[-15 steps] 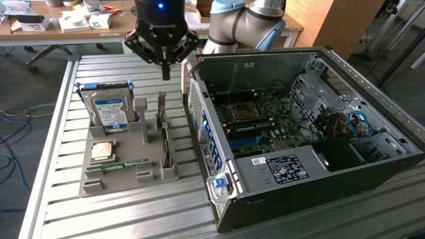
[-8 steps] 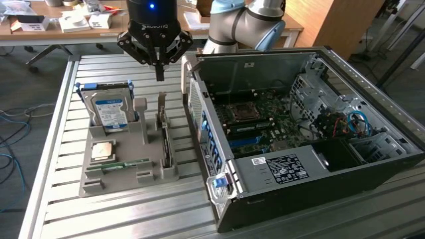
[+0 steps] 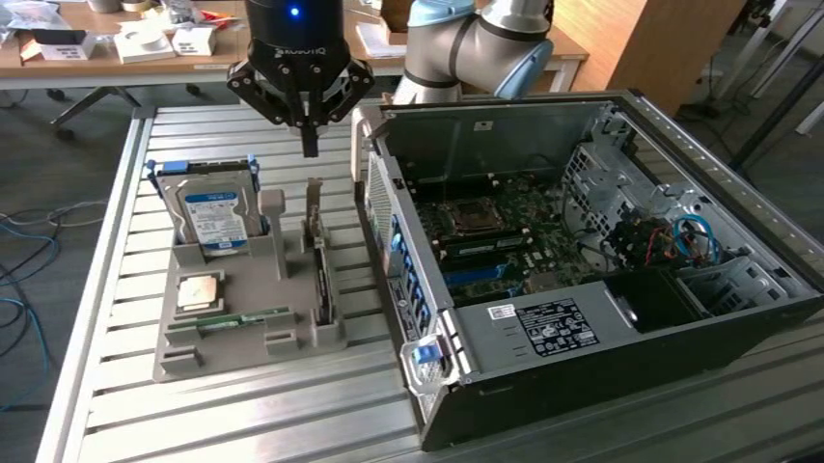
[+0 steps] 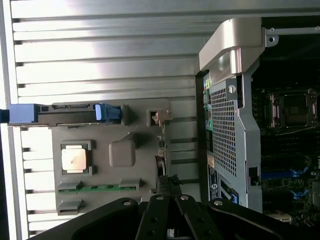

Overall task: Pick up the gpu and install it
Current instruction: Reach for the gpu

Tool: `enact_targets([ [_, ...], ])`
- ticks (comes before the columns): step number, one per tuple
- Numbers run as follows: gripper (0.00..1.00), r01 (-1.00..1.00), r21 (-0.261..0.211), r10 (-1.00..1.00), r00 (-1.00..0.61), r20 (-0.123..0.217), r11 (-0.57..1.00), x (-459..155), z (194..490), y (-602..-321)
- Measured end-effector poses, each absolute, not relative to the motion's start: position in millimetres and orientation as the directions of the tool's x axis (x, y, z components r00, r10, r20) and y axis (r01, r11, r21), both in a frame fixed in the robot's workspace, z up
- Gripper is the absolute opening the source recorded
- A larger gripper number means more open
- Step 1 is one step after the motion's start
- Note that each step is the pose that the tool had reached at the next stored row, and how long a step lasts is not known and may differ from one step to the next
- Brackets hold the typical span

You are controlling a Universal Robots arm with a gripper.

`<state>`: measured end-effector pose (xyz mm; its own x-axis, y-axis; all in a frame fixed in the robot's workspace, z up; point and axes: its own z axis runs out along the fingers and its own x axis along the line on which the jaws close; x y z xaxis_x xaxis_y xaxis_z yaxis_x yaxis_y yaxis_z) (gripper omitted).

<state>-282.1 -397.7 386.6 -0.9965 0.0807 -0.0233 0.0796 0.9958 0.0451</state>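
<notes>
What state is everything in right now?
end effector: shut, empty, over tray near gpu
gpu: on edge in tray slot, not gripped
hard drive: upright in tray slot
CPU: flat in tray
memory stick: on edge in tray slot
case: side open, interior exposed

The arm (image 3: 445, 43) is built of silver-grey tubular sections joined by rounded housings, one closed by a light-blue cap (image 3: 526, 69). The gripper (image 3: 309, 151) is matte black. Its cylindrical body carries a small blue indicator light (image 3: 293, 12) and white lettering (image 3: 304, 48), probably the maker's name, though it cannot be read with certainty. Angular black linkage bars (image 4: 152, 217) branch from the body and are fitted with round silver pivot pins (image 4: 159, 198). They end in two narrow black fingers (image 3: 309, 135).
</notes>
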Motion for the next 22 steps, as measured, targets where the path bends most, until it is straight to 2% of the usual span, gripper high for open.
enact_targets([
  [22, 0.11, 0.080, 0.045, 0.081, -0.996, -0.023, 0.996, -282, 387, -426],
])
